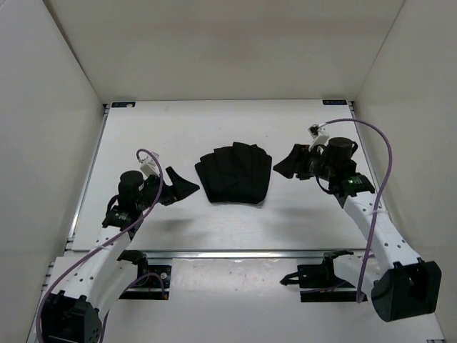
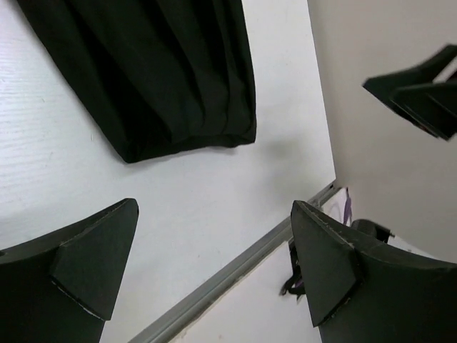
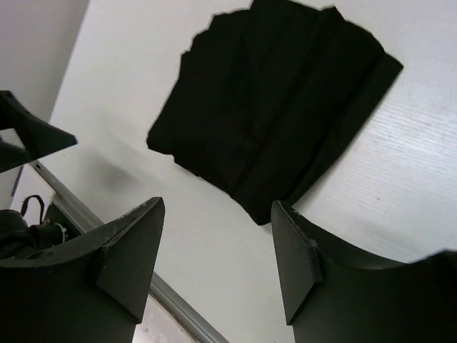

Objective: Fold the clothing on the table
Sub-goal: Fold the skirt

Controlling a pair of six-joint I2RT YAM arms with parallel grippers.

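At the middle of the tabletop (image 1: 178, 128) the clothing (image 1: 234, 175) lies in a compact, fan-shaped bundle, pleats stacked, which reads to us as folded. We hold our left claw (image 1: 182, 184) near its left edge and our right claw (image 1: 288, 164) near its right, each with jaws apart and nothing between them, clear of the fabric, likely so the fold sits undisturbed while we judge it.

We see the white table (image 1: 171, 128) with thin metal rails (image 1: 235, 252) along its near and left edges. On it, about midway across, lies our black pleated clothing (image 1: 235, 175), flat, fanning slightly wider toward the far side.
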